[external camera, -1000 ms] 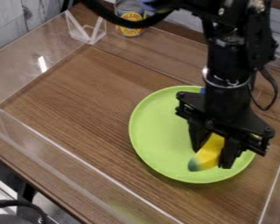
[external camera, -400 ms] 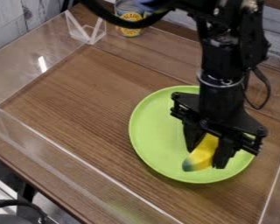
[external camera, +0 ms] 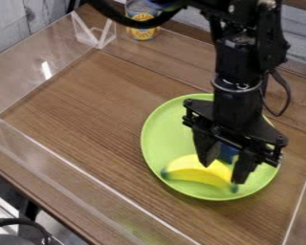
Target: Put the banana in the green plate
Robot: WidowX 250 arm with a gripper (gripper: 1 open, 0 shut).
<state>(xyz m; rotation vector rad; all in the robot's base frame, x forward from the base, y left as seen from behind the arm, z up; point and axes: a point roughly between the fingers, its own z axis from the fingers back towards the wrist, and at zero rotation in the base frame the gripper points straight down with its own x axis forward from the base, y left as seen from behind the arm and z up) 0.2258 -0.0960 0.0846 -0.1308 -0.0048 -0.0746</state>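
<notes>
In the single camera view, we see our black, jointed robot gripper [external camera: 221, 168] reaching down from the upper right over the large, round, lime-green flat plate [external camera: 163, 133]. The small, curved, smooth yellow toy banana with dark greenish tips [external camera: 194, 170] lies on the plate, towards six o'clock of its centre, one tip pointing to about seven o'clock and the other to about five. Our fingers stand apart above and beside the banana; we see no clear grip on it, though we cannot tell whether a fingertip touches it. Part of a blue thing [external camera: 228, 151] shows behind the fingers, just right of the plate's centre; too much of it is hidden for us to name it. At eleven o'clock from the plate, well apart, a glass jar with a yellowish band [external camera: 144, 26] stands near the far edge of the brown wooden-looking table [external camera: 79, 117].

We judge the placing as good as done: the banana is within the rim. What is left, we think, is to lift straight up without dragging the banana, then withdraw.
</notes>
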